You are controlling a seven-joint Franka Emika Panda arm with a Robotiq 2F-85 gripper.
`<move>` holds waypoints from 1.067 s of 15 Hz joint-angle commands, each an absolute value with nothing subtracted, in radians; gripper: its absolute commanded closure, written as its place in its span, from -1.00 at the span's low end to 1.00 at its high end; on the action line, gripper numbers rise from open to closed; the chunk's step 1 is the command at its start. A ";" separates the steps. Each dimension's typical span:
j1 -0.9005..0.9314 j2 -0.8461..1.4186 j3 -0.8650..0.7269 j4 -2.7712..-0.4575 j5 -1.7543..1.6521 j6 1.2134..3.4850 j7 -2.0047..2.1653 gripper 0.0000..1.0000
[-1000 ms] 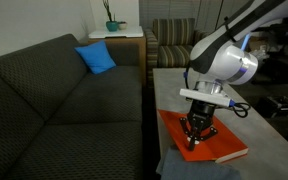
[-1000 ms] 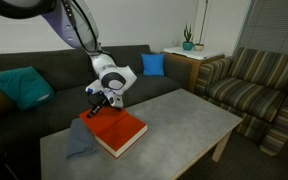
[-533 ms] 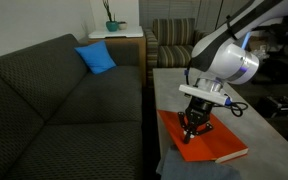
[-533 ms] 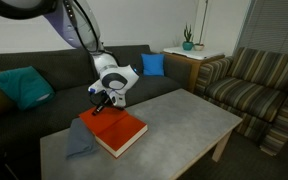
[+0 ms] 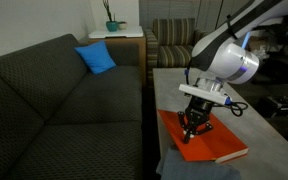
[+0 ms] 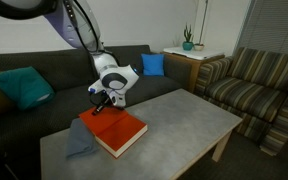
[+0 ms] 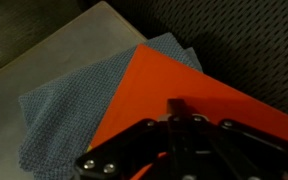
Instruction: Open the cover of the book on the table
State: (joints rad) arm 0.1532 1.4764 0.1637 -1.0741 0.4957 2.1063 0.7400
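The book (image 6: 122, 130) lies open on the pale grey bench (image 6: 189, 118), at the end of the bench that is nearer the camera in both exterior views and close to the long edge that faces the sofa (image 5: 54, 100). Its orange-red cover (image 7: 174, 85) is plain, and a cream edge shows along the side of the book. A soft grey-blue cloth (image 6: 79, 140) is bunched at the same end of the bench. In the wrist view one corner of the book lies over the cloth (image 7: 69, 105), with bare bench (image 7: 54, 50) beyond.

The claw (image 5: 194, 132) hangs over the part of the cover nearest the sofa, pointing down. It is clenched, the fingers drawn together with nothing between them. In the wrist view its dark linkages fill the bottom of the picture above the orange surface. I cannot tell whether the tips touch the cover or sit just above it.

A blue cushion (image 5: 96, 58) sits on the dark sofa, with a teal cushion (image 6: 24, 85) farther along it. Past the sofa's arm is a small white side table (image 6: 189, 55) with a potted plant (image 5: 111, 24), and a striped armchair (image 6: 254, 80) stands near the far end of the bench.
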 commanded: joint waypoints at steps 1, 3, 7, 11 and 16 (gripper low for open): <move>0.150 1.476 0.168 -1.073 0.489 2.106 0.743 0.98; 0.156 1.446 0.158 -1.125 0.501 2.152 0.739 1.00; 0.147 1.472 0.174 -1.145 0.537 2.340 0.733 1.00; 0.152 1.477 0.165 -1.202 0.545 2.428 0.761 1.00; 0.168 1.478 0.152 -1.212 0.507 2.385 0.799 1.00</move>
State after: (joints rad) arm 0.1586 1.4779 0.1624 -1.1971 0.5286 2.3920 0.7722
